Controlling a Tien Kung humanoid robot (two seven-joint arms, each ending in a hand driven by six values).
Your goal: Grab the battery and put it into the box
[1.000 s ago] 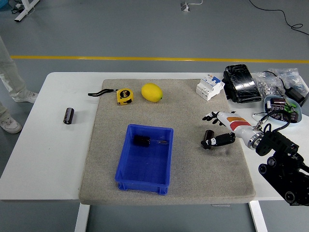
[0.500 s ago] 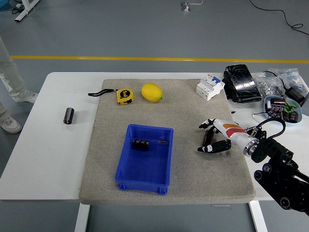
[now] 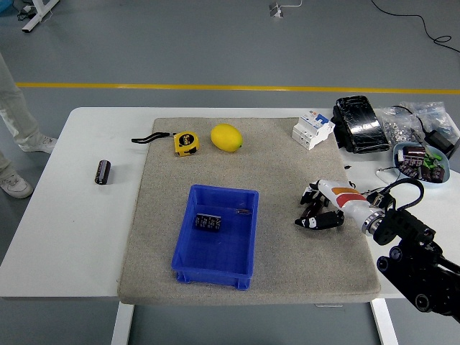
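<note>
Fingers of the right hand are curling around a small dark cylindrical battery lying on the grey mat, right of the blue box, which is already holding another battery. A third battery is lying on the white table at far left. The cell is likely rigid, smooth and prone to rolling, so pinching across its middle seems safest

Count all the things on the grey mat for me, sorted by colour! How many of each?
Yellow: 2, the yellow tape measure and the round yellow lemon.
Blue: 1, the blue plastic box.
Black: 2, the black cylinder battery lying in the box, and another in the robot's right hand.
White: 1, the white circuit breaker.
Total: 6.
</note>
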